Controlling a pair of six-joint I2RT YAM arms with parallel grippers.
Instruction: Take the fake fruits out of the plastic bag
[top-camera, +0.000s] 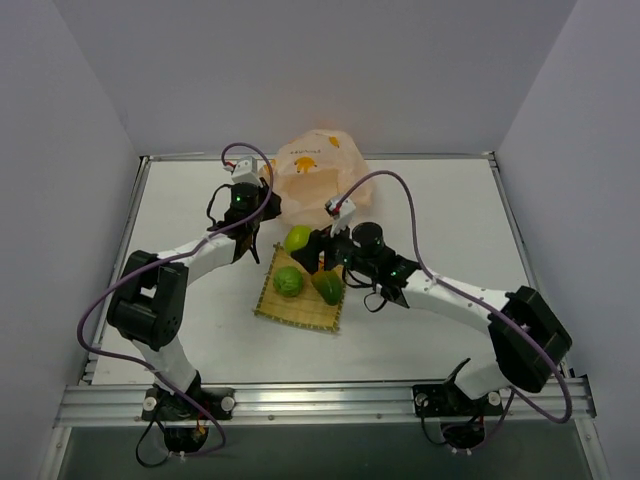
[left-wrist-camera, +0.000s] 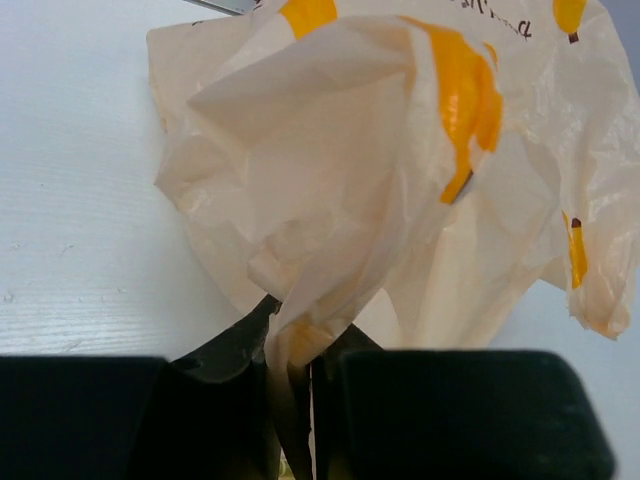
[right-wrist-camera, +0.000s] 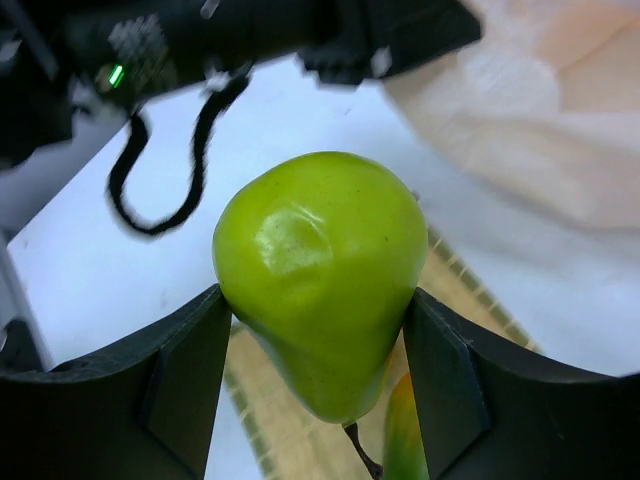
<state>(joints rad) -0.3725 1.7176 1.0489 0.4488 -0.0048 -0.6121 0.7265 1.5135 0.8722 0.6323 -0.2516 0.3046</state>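
The peach-orange plastic bag (top-camera: 316, 165) lies at the back of the table and fills the left wrist view (left-wrist-camera: 400, 180). My left gripper (top-camera: 262, 205) is shut on a fold of the bag (left-wrist-camera: 295, 340). My right gripper (top-camera: 310, 245) is shut on the yellow-green pear (top-camera: 297, 239), held above the far edge of the straw mat (top-camera: 300, 300); in the right wrist view the pear (right-wrist-camera: 325, 275) sits between the fingers (right-wrist-camera: 190, 370). The round green fruit (top-camera: 289, 282) and the mango (top-camera: 326, 285) lie on the mat. The mango's tip shows in the right wrist view (right-wrist-camera: 405, 440).
White walls close in the table on three sides. A metal rail (top-camera: 320, 400) runs along the near edge. The left arm's black cable (right-wrist-camera: 160, 190) hangs just beyond the pear.
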